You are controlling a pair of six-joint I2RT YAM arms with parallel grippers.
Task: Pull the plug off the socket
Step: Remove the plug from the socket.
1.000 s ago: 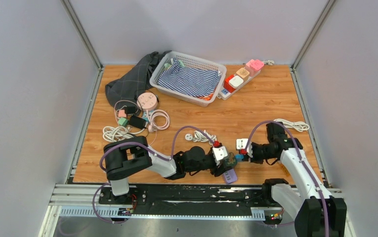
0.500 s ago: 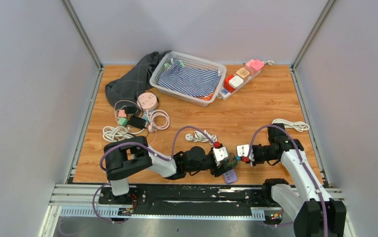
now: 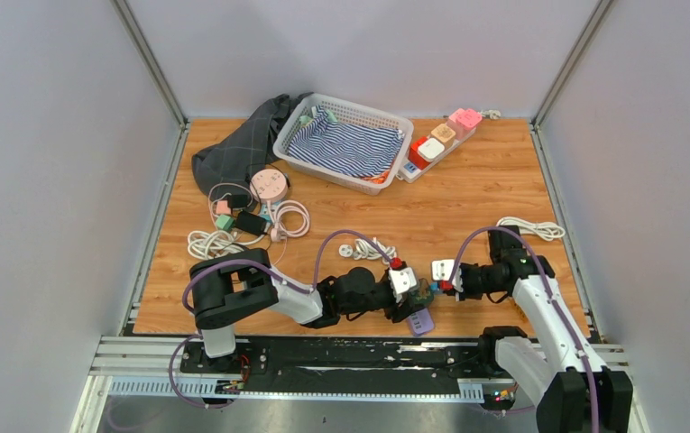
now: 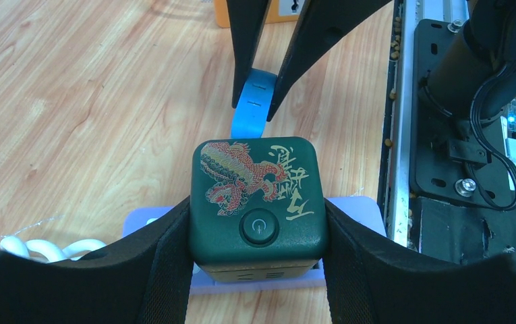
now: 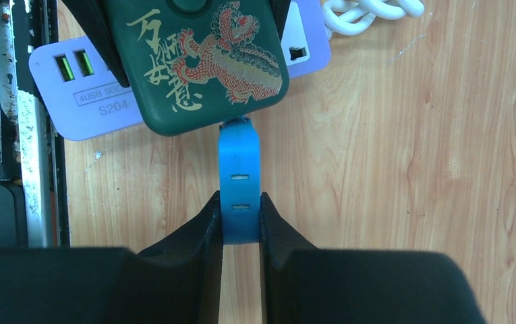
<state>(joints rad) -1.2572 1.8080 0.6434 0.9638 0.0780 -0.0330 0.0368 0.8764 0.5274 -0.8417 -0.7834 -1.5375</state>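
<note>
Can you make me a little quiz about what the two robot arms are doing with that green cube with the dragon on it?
1. True or false: the left hand grips the green dragon cube by two opposite sides.
2. What colour is the plug that the right hand pinches? A red, B blue, C yellow.
3. Fill the gap: the flat power strip seen beneath the cube is ______ in colour.

Key: 1 true. 2 B. 3 purple.
</note>
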